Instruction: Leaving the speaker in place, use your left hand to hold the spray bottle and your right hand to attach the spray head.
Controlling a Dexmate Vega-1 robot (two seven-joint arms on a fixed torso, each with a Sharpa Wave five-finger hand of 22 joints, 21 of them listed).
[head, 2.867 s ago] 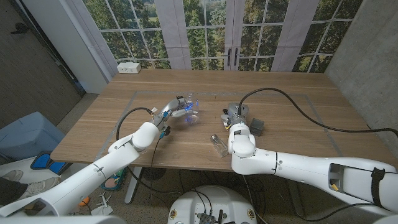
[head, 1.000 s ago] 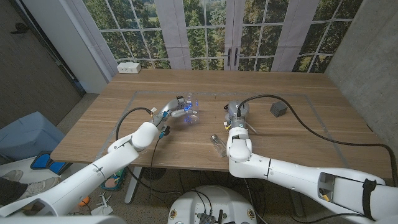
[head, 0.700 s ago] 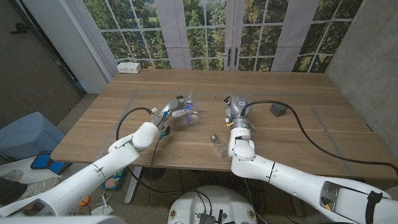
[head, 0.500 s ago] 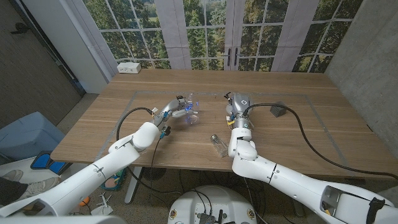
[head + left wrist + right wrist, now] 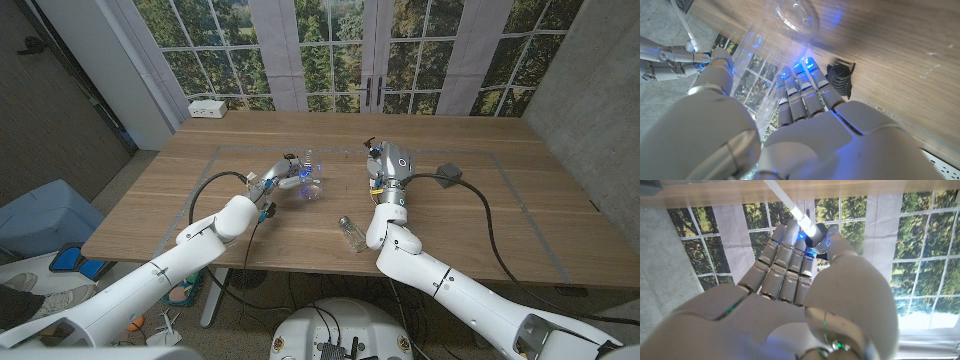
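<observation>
Clear plastic spray bottle gripped in the left hand, the right hand raised well apart to its right, apparently pinching the white-tubed spray head, small dark grey speaker just beyond on the wooden table.

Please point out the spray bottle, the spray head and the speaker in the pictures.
spray bottle (image 5: 309, 176): head view, on its clear body, held by the left hand (image 5: 272, 178).
spray head (image 5: 816, 236): right wrist view, on its dark cap between the fingers.
speaker (image 5: 448, 173): head view, on its dark top.
</observation>
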